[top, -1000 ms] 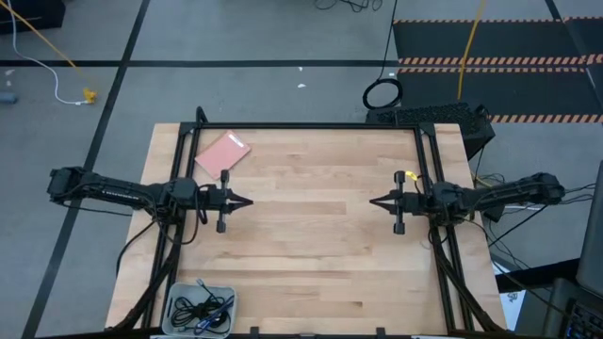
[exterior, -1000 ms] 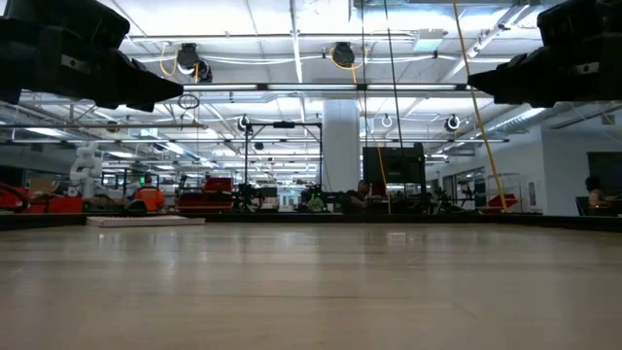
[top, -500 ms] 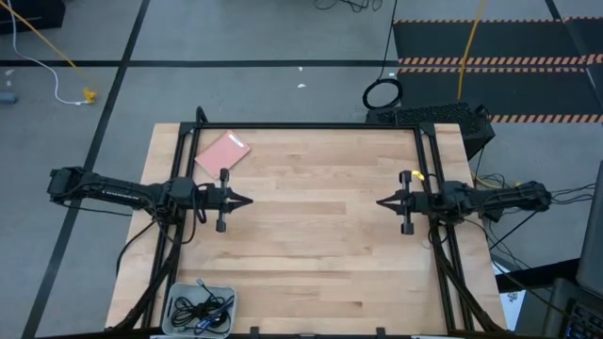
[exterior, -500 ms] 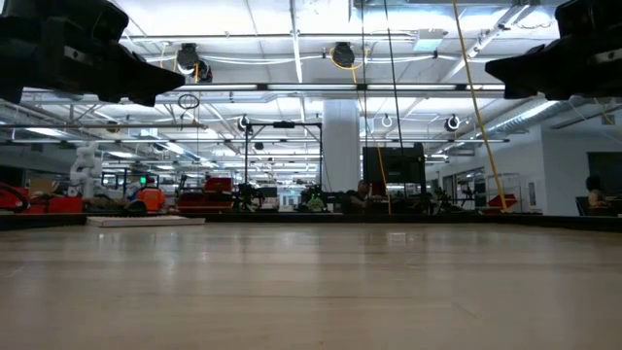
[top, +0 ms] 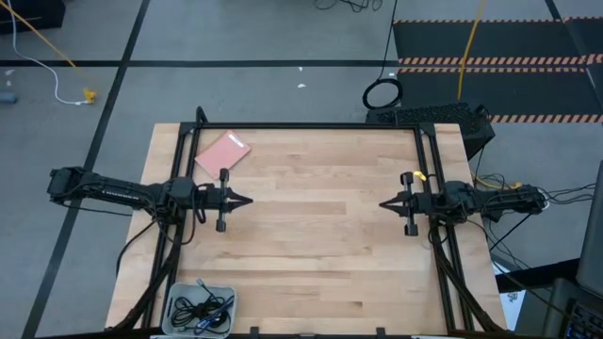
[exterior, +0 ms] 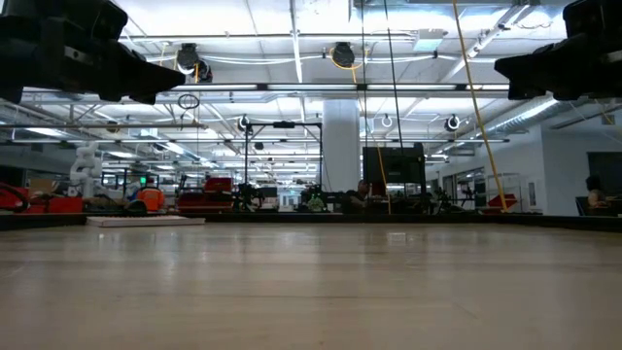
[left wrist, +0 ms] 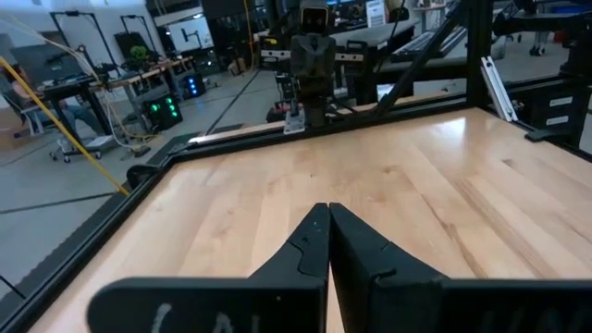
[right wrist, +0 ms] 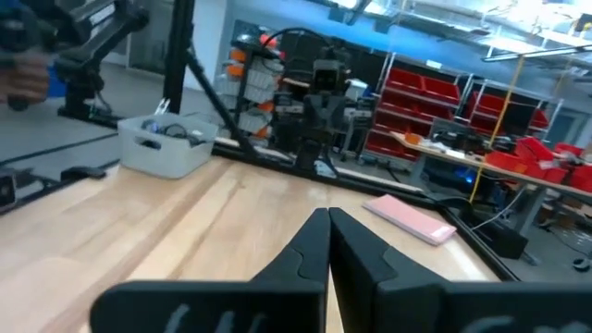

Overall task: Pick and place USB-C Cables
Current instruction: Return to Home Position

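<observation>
A big workshop hall with rows of ceiling lights and one white pillar (exterior: 341,146) lies beyond the counter in the low view; from above, a grey floor (top: 283,38) crossed by dark lines surrounds it, with one black mat (top: 490,47) edged in orange stripes at the far right. One pale wooden counter (top: 311,254) sits inside a black frame. Two dark arms reach in from opposite sides, the left arm (top: 122,193) and the right arm (top: 485,201), both held above the wood and facing each other, well apart. Each wrist view shows that arm's jaws clenched tip to tip with nothing between them. One white bin (top: 219,287) stands at the near left corner of the counter. One pink card (top: 223,151) lies flat near the far left corner. The USB-C Cables (top: 200,309) lie inside the bin as a black tangle with one blue strand; the black ones cannot be counted apart
</observation>
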### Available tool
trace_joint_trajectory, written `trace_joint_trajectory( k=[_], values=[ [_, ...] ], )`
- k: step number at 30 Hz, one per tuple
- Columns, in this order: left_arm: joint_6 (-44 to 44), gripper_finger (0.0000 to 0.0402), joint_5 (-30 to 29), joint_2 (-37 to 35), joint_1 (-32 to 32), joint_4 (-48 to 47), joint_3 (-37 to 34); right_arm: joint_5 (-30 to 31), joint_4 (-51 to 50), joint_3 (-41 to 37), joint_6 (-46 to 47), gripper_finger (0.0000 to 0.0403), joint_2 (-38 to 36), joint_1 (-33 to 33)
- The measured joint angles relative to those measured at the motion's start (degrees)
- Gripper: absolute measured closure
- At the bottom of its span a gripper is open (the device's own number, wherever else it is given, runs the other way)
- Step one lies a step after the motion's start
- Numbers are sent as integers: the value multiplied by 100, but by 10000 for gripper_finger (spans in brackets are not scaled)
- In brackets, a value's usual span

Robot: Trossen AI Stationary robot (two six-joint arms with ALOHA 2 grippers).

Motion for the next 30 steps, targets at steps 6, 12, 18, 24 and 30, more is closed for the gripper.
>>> trace_joint_trajectory(
  k=[6, 12, 18, 24, 30],
  values=[
    [-15, 386, -1, 0, 0, 18, 0, -69, -196, -2, -90, 403, -11, -151],
    [-1, 396, -1, 0, 1, 20, 0, -365, -310, -4, -77, 403, -9, -461],
    [-26, 386, -1, 0, 0, 20, 0, -365, -330, -4, 40, 403, -11, -785],
    [-3, 395, 54, 0, 1, 18, 0, -363, -605, -4, 157, 403, -9, -855],
    [50, 398, 96, -236, 1, -217, 3, -363, -651, -4, 152, 403, -9, -857]
  ],
)
